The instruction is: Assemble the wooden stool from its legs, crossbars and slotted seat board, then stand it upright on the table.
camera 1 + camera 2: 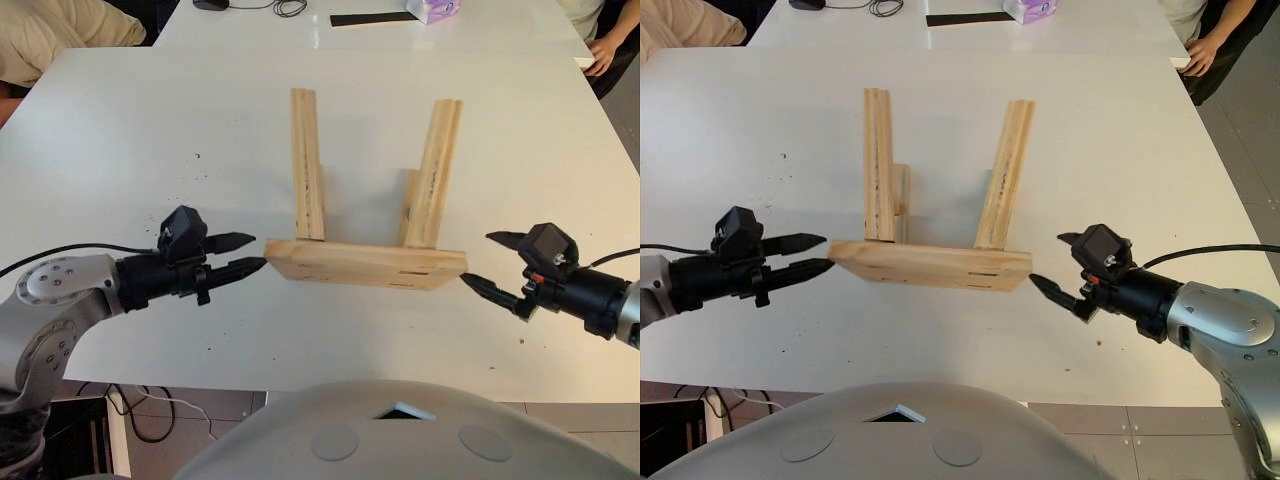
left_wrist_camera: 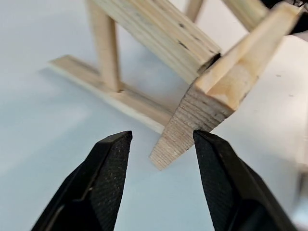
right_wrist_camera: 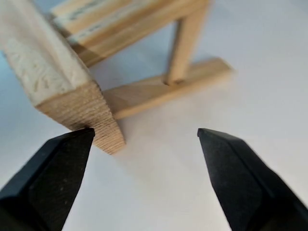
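Observation:
The wooden stool lies on its side on the white table [image 1: 150,130]. Its seat board [image 1: 365,264] stands on edge towards me, and four legs [image 1: 307,165] [image 1: 433,172] point away in two upper-and-lower pairs, each joined by a short crossbar [image 1: 408,205]. My left gripper [image 1: 258,251] is open at the board's left end; in the left wrist view its fingers [image 2: 108,168] straddle the board's corner [image 2: 192,120] with gaps on both sides. My right gripper [image 1: 476,258] is open wide at the board's right end [image 3: 72,91], one fingertip [image 3: 72,144] close under that corner.
A black strip [image 1: 372,19], a tissue pack [image 1: 433,10] and a cable [image 1: 290,7] lie on the far table. People sit at the far corners, not touching the stool. Bare tabletop surrounds the stool; the front edge [image 1: 300,385] runs just behind both arms.

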You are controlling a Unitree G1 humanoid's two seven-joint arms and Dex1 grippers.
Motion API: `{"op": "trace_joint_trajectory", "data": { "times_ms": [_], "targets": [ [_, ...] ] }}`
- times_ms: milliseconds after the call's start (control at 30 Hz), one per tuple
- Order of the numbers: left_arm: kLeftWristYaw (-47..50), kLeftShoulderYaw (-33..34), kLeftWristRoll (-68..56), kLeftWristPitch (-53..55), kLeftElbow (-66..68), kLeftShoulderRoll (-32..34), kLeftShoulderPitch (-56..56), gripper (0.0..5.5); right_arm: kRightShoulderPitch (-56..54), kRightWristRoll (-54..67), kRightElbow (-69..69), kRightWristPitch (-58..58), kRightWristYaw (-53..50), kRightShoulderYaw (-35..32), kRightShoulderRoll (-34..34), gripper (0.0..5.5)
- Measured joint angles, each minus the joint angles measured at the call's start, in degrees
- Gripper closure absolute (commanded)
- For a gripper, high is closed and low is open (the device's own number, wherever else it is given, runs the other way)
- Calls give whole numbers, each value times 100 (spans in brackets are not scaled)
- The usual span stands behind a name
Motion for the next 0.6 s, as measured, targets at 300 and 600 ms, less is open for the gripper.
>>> {"op": "trace_joint_trajectory", "data": {
  "times_ms": [300,600],
  "targets": [
    [-867,-496,1476,-2018,1504,-30,-37,311,501,-972,2187,-2054,1419,283,-588,150],
    [-1530,-1658,2536,-3987,3115,-695,-536,264,910,-1626,2174,-3280,1489,1681,-277,150]
  ]
}}
